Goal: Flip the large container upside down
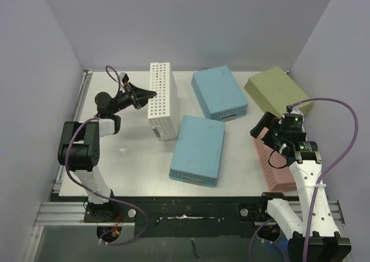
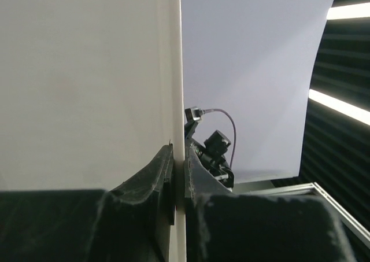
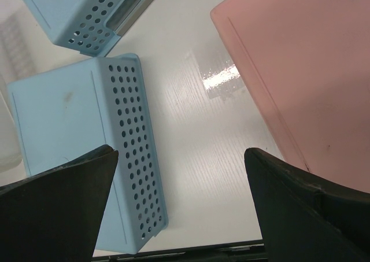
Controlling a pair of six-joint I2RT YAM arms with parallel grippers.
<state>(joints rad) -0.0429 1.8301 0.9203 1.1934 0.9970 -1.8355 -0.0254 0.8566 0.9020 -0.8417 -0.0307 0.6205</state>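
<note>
White plastic with rows of little round holes makes up the large container (image 1: 162, 100). It stands up on one long side on the desk (image 1: 133, 158), halfway between right way up and upside down. I think the flip is about half done: the box is up on its side but not yet laid down on its open top. The left gripper (image 1: 140, 97) is pinched tight on one thin, smooth wall, on the left side of the white container. The right gripper (image 1: 272, 132) is well off to the right of the white container, jaws wide apart with nothing in them, over a pink container (image 1: 274, 166). A near blue container (image 1: 199, 149) lies just beside the white one on its right, and a far blue container (image 1: 219, 91) sits a bit further right. Both show flat, smooth tops and dotted sides. A green container (image 1: 277, 88) is furthest right. All look like hard, light, boxy plastic with rounded corners.
</note>
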